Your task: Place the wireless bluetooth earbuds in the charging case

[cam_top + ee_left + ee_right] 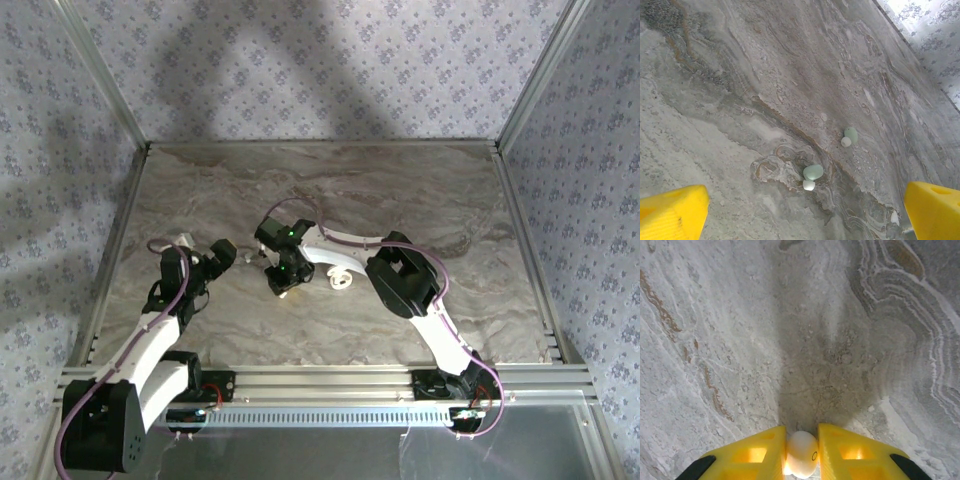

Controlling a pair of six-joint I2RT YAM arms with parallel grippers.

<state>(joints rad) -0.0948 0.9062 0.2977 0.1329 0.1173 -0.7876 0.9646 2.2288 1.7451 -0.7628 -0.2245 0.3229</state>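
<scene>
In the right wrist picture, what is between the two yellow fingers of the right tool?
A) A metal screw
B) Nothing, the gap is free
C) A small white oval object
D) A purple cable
C: the white oval charging case sits in the right tool, with a yellow finger pressed against each of its sides.

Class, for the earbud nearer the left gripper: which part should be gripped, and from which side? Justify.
Probably its wider rounded body, from straight above: the nearer earbud lies on the table, apart from the other earbud, ahead of the open left gripper.
</scene>
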